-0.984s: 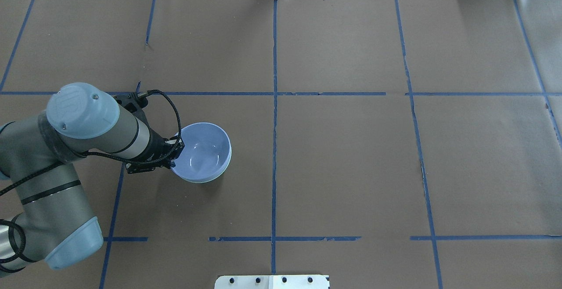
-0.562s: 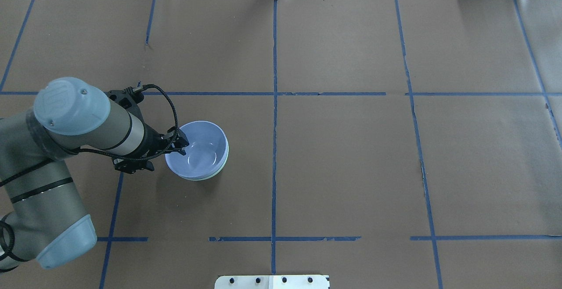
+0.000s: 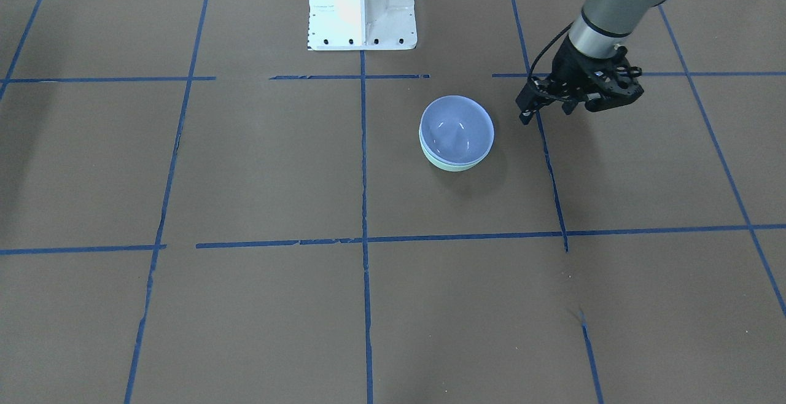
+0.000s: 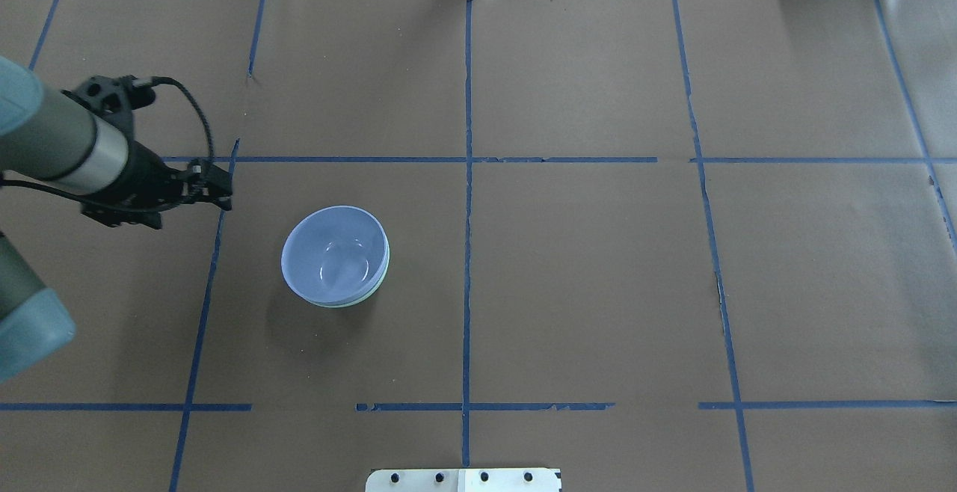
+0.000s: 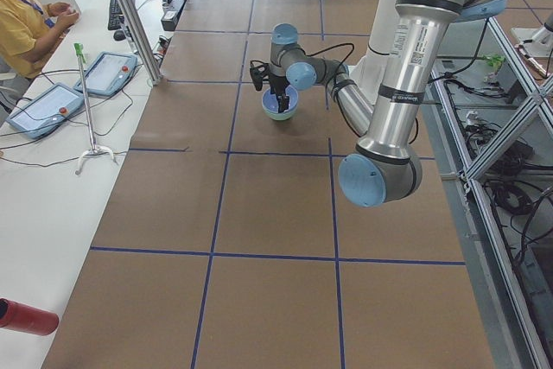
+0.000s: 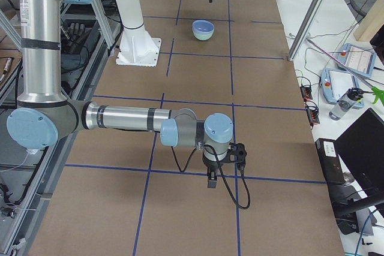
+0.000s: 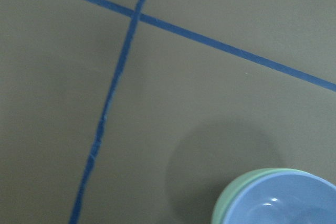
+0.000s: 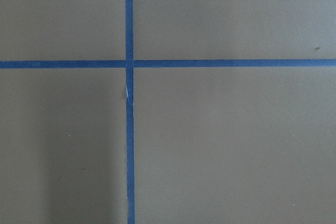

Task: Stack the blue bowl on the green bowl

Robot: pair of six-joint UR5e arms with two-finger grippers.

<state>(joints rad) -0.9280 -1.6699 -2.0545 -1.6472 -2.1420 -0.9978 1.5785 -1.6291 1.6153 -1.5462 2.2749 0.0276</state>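
The blue bowl (image 4: 335, 253) sits nested inside the green bowl (image 4: 376, 287), left of the table's middle. Only a thin mint rim of the green bowl shows below the blue bowl. The stack also shows in the front-facing view, blue bowl (image 3: 456, 128) over green bowl (image 3: 451, 166), and at the bottom right of the left wrist view (image 7: 283, 203). My left gripper (image 4: 219, 189) is open and empty, raised and off to the left of the stack, touching nothing. My right gripper (image 6: 211, 181) hangs over bare table far from the bowls; it is open.
Brown paper with blue tape lines (image 4: 466, 253) covers the table. The white robot base (image 3: 361, 5) stands at the near middle edge. An operator and tablets (image 5: 52, 101) are beyond the far edge.
My left gripper let go of the blue bowl's rim, leaving it in the green bowl, then moved up and away to the left. The bowls stay put.
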